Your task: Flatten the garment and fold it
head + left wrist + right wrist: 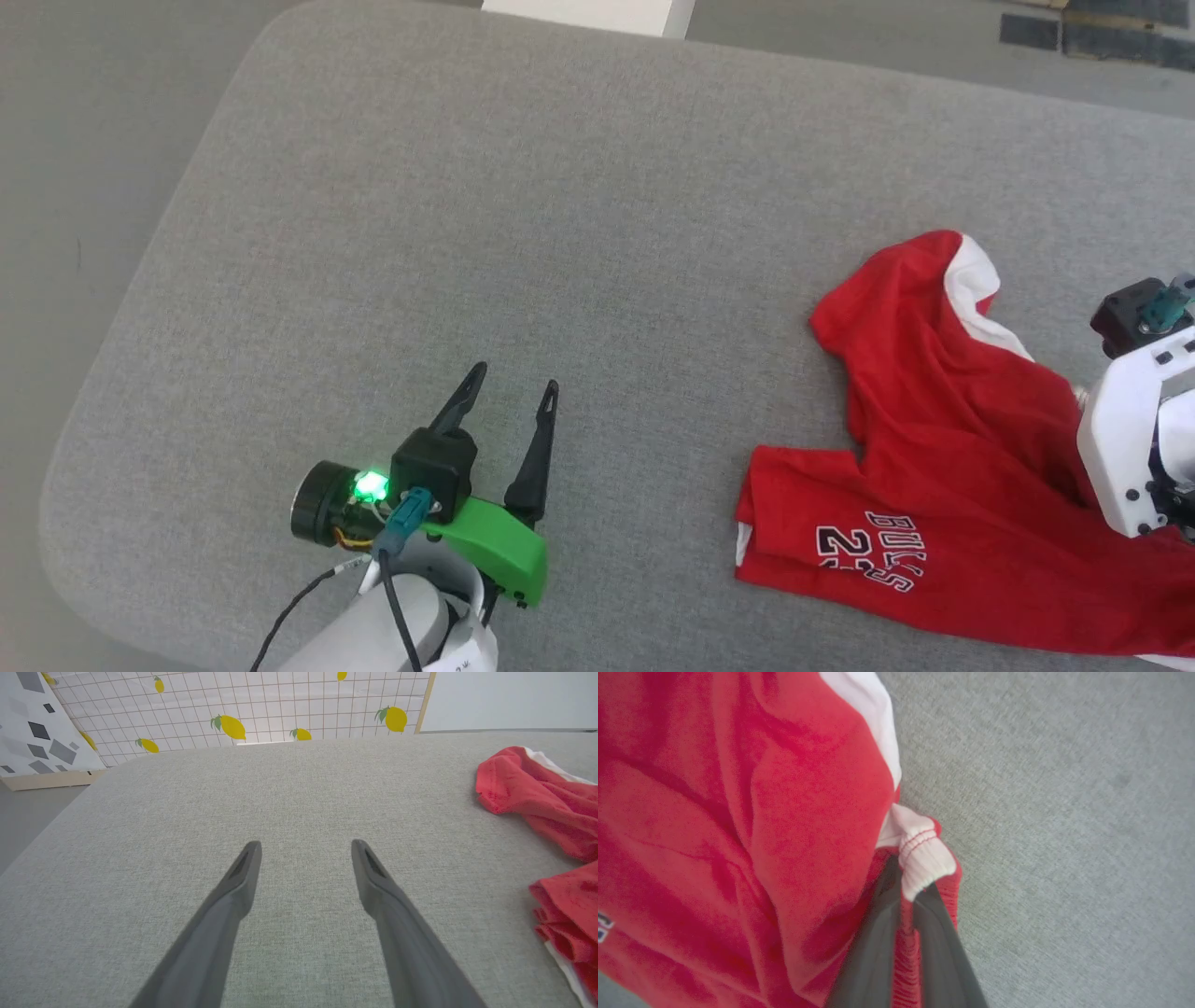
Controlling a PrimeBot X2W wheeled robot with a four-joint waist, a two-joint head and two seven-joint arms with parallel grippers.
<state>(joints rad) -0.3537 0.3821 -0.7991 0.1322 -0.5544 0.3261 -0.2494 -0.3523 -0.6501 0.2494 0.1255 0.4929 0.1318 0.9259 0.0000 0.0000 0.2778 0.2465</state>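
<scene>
The garment (pixel 943 485), red shorts with white side stripes and dark print on one leg, lies crumpled at the right of the grey table. In the right wrist view my right gripper (pixel 906 891) is shut on the garment's (pixel 752 826) gathered waistband, with red and white fabric pinched between the dark fingers (pixel 873 947). The head view shows only that arm's white wrist (pixel 1134 439) over the cloth. My left gripper (pixel 509 392) stands open over bare table, well left of the shorts. In its own wrist view the left gripper (pixel 306 851) holds nothing, and the garment (pixel 537 793) lies at the right edge.
The grey fabric-covered table (pixel 523 233) has rounded corners, with its left edge and near left corner close to my left arm. A white object (pixel 588 14) stands past the far edge. A lemon-print panel (pixel 261 704) rises behind the table.
</scene>
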